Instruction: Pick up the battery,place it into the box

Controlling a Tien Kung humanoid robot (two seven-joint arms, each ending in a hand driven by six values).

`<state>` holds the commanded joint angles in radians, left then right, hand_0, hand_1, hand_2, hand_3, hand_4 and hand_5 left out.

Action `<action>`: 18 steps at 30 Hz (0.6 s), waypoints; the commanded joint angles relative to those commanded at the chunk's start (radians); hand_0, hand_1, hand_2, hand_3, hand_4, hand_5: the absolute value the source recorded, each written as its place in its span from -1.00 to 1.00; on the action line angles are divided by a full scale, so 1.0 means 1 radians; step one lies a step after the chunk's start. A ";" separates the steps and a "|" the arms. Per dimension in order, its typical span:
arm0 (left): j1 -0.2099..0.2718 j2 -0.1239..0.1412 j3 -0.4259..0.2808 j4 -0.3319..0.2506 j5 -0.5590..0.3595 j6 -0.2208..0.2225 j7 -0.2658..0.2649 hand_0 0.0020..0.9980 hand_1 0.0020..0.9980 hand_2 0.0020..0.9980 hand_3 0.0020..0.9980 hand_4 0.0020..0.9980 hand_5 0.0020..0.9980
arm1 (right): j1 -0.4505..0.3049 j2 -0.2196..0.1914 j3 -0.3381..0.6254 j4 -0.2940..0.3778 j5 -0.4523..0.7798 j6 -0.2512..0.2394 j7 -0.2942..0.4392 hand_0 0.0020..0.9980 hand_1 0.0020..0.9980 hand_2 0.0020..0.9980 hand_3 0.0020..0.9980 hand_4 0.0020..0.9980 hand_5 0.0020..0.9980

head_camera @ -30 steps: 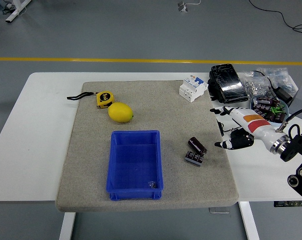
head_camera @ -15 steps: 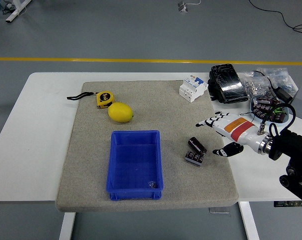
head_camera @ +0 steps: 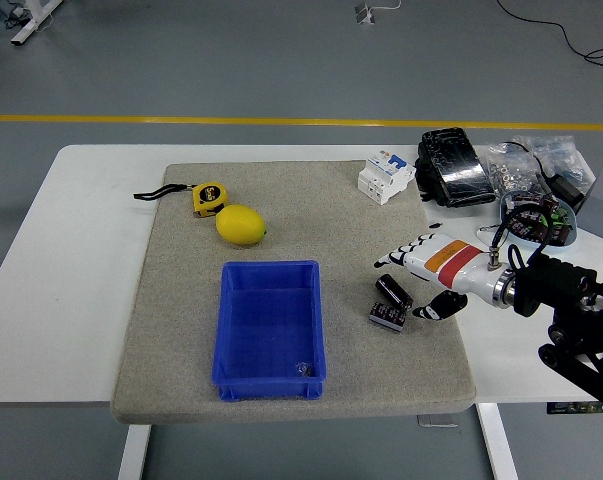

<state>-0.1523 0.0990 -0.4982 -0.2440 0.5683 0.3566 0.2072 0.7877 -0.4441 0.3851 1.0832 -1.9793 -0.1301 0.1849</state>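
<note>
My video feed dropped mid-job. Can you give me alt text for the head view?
The right hand, fingers spread, reaches in just right of two dark batteries on the grey mat, not yet gripping them. The empty-looking blue box sits left of them.

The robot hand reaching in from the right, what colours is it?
White with red and orange bands and black fingertips; the robot hand shows best in the head view.

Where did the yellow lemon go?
In the head view, the lemon sits on the left part of the grey mat, just below the yellow tape measure and above the blue box.
</note>
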 joint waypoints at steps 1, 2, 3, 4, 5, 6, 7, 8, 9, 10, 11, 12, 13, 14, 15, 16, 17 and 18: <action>0.000 0.000 0.000 0.000 0.000 0.000 0.000 0.16 0.11 0.19 0.15 0.27 0.15 | 0.003 0.003 -0.005 -0.005 0.000 0.001 0.000 0.55 0.50 0.62 0.74 0.81 -0.73; 0.000 0.000 0.000 0.000 0.001 0.000 0.000 0.16 0.11 0.19 0.15 0.27 0.15 | 0.008 0.008 -0.014 -0.013 0.001 0.001 0.000 0.55 0.50 0.62 0.74 0.81 -0.73; -0.001 0.000 0.000 0.000 0.001 0.000 0.000 0.16 0.11 0.19 0.15 0.27 0.15 | 0.013 0.013 -0.022 -0.021 0.000 0.002 0.001 0.55 0.50 0.62 0.74 0.81 -0.73; -0.001 0.001 0.001 0.000 0.001 0.000 0.000 0.16 0.11 0.19 0.15 0.27 0.15 | 0.016 0.017 -0.027 -0.027 0.000 0.002 0.001 0.55 0.50 0.62 0.74 0.81 -0.73; -0.001 0.001 0.000 0.000 0.002 0.000 0.000 0.16 0.10 0.18 0.15 0.27 0.15 | 0.020 0.020 -0.033 -0.033 0.000 0.002 0.002 0.55 0.49 0.62 0.75 0.82 -0.71; -0.002 0.001 0.000 0.000 0.002 0.000 0.000 0.16 0.10 0.18 0.15 0.27 0.15 | 0.024 0.025 -0.039 -0.040 -0.001 0.002 0.003 0.55 0.49 0.62 0.75 0.82 -0.71; -0.002 0.001 -0.001 0.000 0.003 0.000 0.000 0.16 0.10 0.18 0.15 0.27 0.15 | 0.027 0.027 -0.043 -0.045 -0.001 0.002 0.003 0.55 0.49 0.62 0.75 0.82 -0.71; -0.002 0.001 -0.001 0.000 0.003 0.000 0.000 0.16 0.10 0.18 0.15 0.27 0.15 | 0.030 0.030 -0.046 -0.049 -0.002 0.002 0.004 0.55 0.49 0.62 0.75 0.82 -0.71; -0.002 0.001 -0.001 0.000 0.004 0.000 0.000 0.16 0.10 0.18 0.15 0.27 0.15 | 0.035 0.034 -0.051 -0.056 -0.002 0.002 0.005 0.55 0.49 0.62 0.75 0.82 -0.71; -0.002 0.001 -0.002 0.000 0.005 0.000 0.001 0.16 0.10 0.18 0.15 0.27 0.15 | 0.038 0.037 -0.055 -0.062 -0.001 0.001 0.006 0.55 0.49 0.62 0.75 0.82 -0.71; -0.003 0.001 -0.002 0.000 0.005 0.000 0.001 0.15 0.10 0.18 0.14 0.27 0.15 | 0.042 0.039 -0.058 -0.067 0.001 0.000 0.007 0.54 0.49 0.62 0.74 0.82 -0.71; -0.003 0.001 -0.002 0.000 0.005 0.000 0.000 0.15 0.10 0.18 0.14 0.27 0.15 | 0.043 0.040 -0.060 -0.069 0.002 0.000 0.008 0.54 0.49 0.62 0.74 0.82 -0.71; -0.003 0.001 -0.002 0.000 0.005 0.001 0.000 0.15 0.10 0.18 0.14 0.27 0.15 | 0.048 0.044 -0.066 -0.077 0.005 -0.002 0.010 0.54 0.49 0.62 0.74 0.82 -0.71; -0.002 0.001 -0.002 0.000 0.004 0.001 0.000 0.15 0.10 0.18 0.14 0.27 0.15 | 0.052 0.047 -0.072 -0.084 0.008 -0.005 0.012 0.54 0.49 0.62 0.74 0.82 -0.71; -0.002 0.001 -0.002 0.001 0.003 0.001 0.000 0.15 0.10 0.18 0.14 0.27 0.15 | 0.054 0.049 -0.077 -0.089 0.010 -0.007 0.014 0.54 0.49 0.62 0.74 0.82 -0.71; -0.001 0.001 -0.002 0.001 0.003 0.001 0.000 0.15 0.10 0.18 0.14 0.27 0.15 | 0.057 0.052 -0.082 -0.093 0.010 -0.008 0.015 0.54 0.49 0.62 0.74 0.82 -0.71; -0.001 0.001 -0.003 0.001 0.004 0.002 0.000 0.15 0.09 0.18 0.14 0.27 0.15 | 0.059 0.054 -0.087 -0.097 0.010 -0.008 0.016 0.53 0.48 0.62 0.74 0.82 -0.71; 0.000 0.001 -0.004 0.001 0.005 0.002 0.001 0.15 0.09 0.18 0.14 0.27 0.15 | 0.062 0.056 -0.092 -0.100 0.009 -0.007 0.016 0.53 0.48 0.62 0.74 0.82 -0.71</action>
<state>-0.1523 0.0999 -0.5018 -0.2433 0.5734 0.3583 0.2077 0.8492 -0.3883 0.2935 0.9830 -1.9698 -0.1374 0.2013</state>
